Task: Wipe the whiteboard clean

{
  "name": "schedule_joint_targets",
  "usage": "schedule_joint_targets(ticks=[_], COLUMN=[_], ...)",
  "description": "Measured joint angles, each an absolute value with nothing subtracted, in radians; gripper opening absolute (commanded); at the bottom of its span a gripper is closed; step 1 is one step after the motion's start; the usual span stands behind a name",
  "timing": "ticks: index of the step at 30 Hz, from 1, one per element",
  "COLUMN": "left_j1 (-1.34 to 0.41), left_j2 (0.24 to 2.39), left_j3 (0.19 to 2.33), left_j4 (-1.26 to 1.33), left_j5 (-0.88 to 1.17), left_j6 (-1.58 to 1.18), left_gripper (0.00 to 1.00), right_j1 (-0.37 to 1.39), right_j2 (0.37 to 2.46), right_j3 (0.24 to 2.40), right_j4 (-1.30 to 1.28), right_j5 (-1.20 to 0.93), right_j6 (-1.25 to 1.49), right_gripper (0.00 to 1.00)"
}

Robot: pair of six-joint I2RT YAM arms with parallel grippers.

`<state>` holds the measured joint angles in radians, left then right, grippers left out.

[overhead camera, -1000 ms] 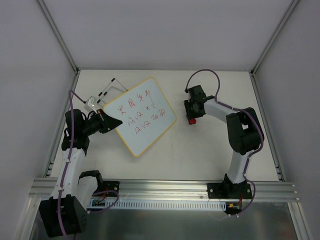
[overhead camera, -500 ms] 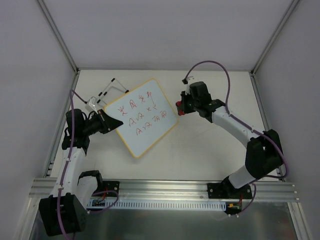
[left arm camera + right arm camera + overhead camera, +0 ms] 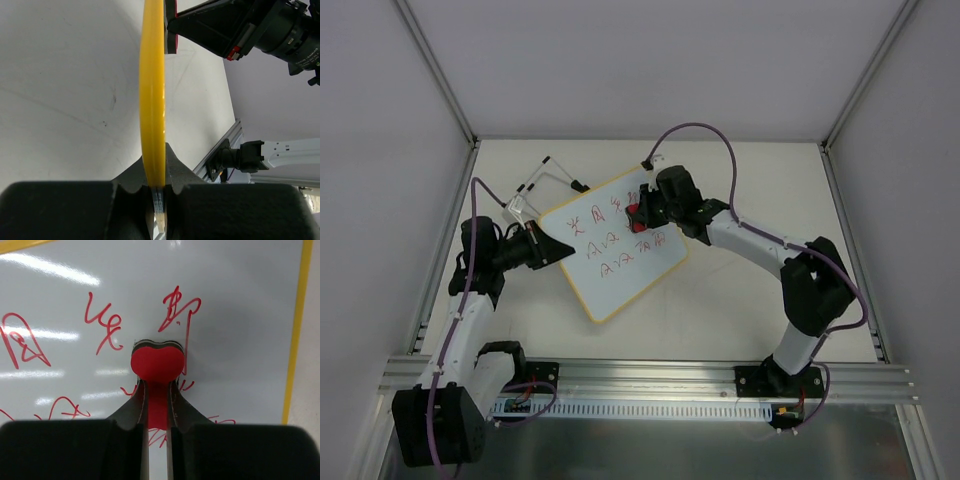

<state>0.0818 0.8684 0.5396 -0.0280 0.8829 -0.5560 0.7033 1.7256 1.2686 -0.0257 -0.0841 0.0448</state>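
Note:
The whiteboard (image 3: 610, 262) is held tilted above the table, white with a yellow frame and red handwriting. My left gripper (image 3: 542, 248) is shut on its left edge; the left wrist view shows the yellow frame (image 3: 152, 90) clamped edge-on between the jaws. My right gripper (image 3: 642, 213) is shut on the small red eraser (image 3: 635, 213) and holds it on the board's upper right part. In the right wrist view the red eraser (image 3: 156, 365) sits between my fingers, pressed against the whiteboard (image 3: 240, 315) among red marks.
A black-and-white wire stand (image 3: 545, 180) lies behind the board at the upper left. Grey walls enclose the table on three sides. The aluminium rail (image 3: 650, 385) runs along the near edge.
My right arm swung left from the table beside the board and brought the red eraser onto the board's writing. The board and my left gripper shifted slightly right.

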Motion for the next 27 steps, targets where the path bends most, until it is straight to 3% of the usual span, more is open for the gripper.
schedule_joint_targets(ticks=[13, 27], left_j1=[0.035, -0.015], left_j2=[0.912, 0.923], left_j3=[0.561, 0.603], left_j4=[-0.045, -0.096], left_j5=[0.865, 0.807], left_j6=[-0.566, -0.535], left_gripper=[0.00, 0.00], right_j1=[0.769, 1.013], right_j2=[1.790, 1.861], right_j3=[1.400, 1.673], right_j4=[-0.025, -0.186], right_j5=[-0.042, -0.008], right_j6=[0.034, -0.012], right_gripper=[0.00, 0.01])
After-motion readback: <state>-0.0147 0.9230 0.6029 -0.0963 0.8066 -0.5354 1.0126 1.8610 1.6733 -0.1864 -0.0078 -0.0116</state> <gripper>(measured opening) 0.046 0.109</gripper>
